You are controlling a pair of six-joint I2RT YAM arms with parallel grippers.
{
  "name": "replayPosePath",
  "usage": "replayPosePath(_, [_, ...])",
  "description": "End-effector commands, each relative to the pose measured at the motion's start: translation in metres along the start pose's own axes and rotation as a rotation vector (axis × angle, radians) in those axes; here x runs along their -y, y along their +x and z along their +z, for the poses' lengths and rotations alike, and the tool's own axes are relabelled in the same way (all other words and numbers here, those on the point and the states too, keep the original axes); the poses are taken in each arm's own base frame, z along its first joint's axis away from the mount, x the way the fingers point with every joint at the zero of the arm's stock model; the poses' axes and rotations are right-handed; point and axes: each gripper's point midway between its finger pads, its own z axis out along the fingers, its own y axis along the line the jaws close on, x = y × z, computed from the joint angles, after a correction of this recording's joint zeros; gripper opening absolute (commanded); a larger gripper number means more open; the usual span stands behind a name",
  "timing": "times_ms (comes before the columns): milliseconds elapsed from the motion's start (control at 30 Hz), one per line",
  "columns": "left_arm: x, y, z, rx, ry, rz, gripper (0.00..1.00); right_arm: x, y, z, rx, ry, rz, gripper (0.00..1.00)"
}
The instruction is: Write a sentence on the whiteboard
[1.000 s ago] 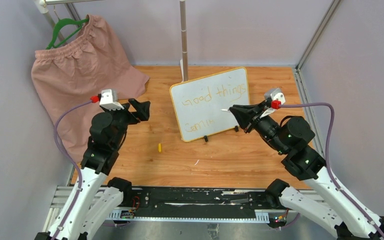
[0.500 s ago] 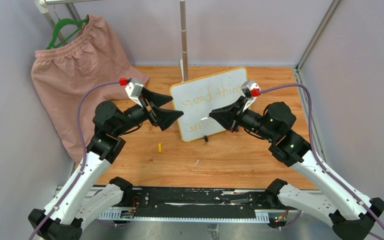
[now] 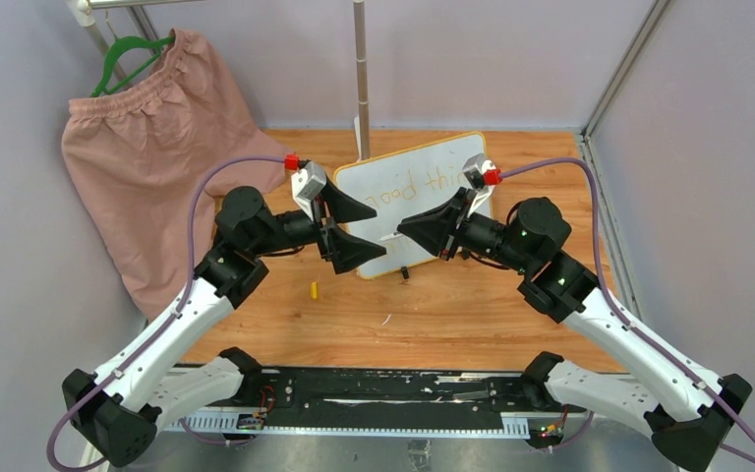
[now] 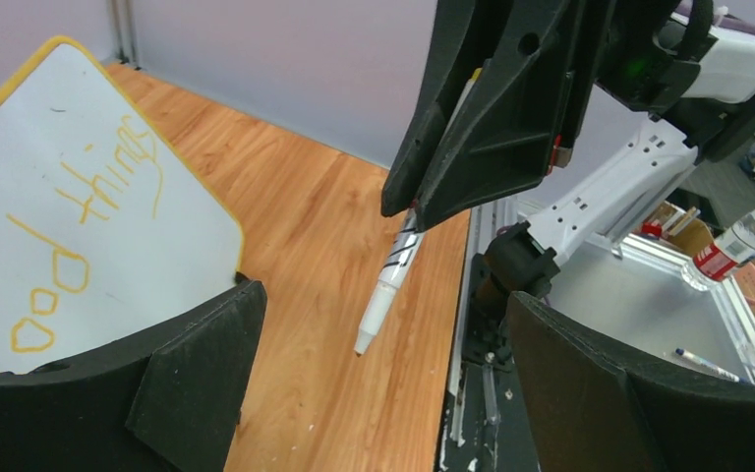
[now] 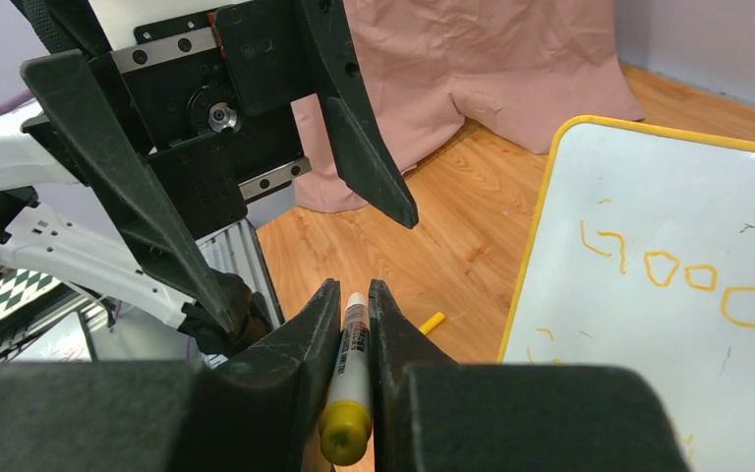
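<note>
Right claw (image 3: 400,228) pinches the marker (image 4: 391,273); left claw (image 3: 378,232), wide open and empty, should probably close squarely on its barrel.

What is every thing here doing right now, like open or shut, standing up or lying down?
left gripper, wide open, holding nothing.
right gripper, shut on the marker.
marker, held, tip toward the left gripper.
whiteboard, standing propped up, written on.
sentence, "Good things" readable, the rest hidden.
yellow cap, lying loose on the table.
pink garment, hanging from a green hanger.
</note>
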Motion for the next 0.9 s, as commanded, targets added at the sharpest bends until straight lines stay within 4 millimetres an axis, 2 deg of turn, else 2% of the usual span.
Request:
replayPosePath(0, [0.021, -0.013, 0.004, 0.015, 0.092, 0.074, 0.96, -0.026, -0.025, 0.001, 0.061, -0.096, 0.007, 0.0])
replayPosePath(367, [0.028, -0.003, 0.007, -0.011, 0.135, 0.071, 0.77, -0.041, -0.037, 0.002, 0.103, -0.171, 0.048, 0.0])
replayPosePath(433, [0.028, -0.002, 0.008, -0.011, 0.132, 0.068, 0.75, -0.042, -0.038, 0.002, 0.105, -0.179, 0.058, 0.0])
replayPosePath(633, [0.032, -0.006, 0.011, -0.011, 0.149, 0.074, 0.58, -0.045, -0.038, 0.003, 0.11, -0.193, 0.072, 0.0])
replayPosePath(867, [0.035, -0.009, 0.01, -0.005, 0.157, 0.082, 0.47, -0.044, -0.036, 0.003, 0.106, -0.191, 0.07, 0.0])
